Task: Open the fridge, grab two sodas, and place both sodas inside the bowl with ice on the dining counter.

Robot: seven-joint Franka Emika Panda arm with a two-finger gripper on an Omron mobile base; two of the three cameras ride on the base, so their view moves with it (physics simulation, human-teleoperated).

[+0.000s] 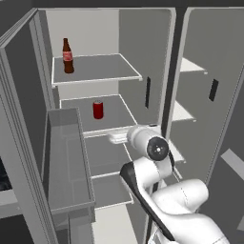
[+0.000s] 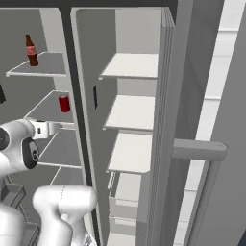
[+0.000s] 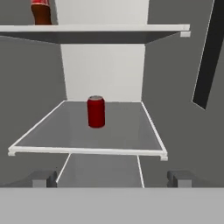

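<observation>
the fridge [image 1: 143,43] stands with both doors swung wide, its grey shelves bare but for two drinks in the left compartment. the white arm [image 1: 157,190] reaches in from below toward the second shelf [image 1: 112,119], where the red can [image 1: 98,109] stands upright near the middle, well back from the shelf's front lip. the dark-brown bottle [image 1: 68,56] stands one shelf higher, at the left, about midway back. the gripper [image 3: 112,179] hangs just short of the shelf edge with its jaws spread to their widest and nothing between them; in the hand view the can [image 3: 96,112] sits slightly left of centre. the reach looks best made level and straight, nudged a little left so the can passes between the fingers, closing around its middle rather than its rim. room to either side of the can is generous. the tighter limits appear to be the upper shelf [image 3: 94,29] overhead, the white front lip [image 3: 87,152] below and the door bin [image 1: 66,157] at left.
</observation>
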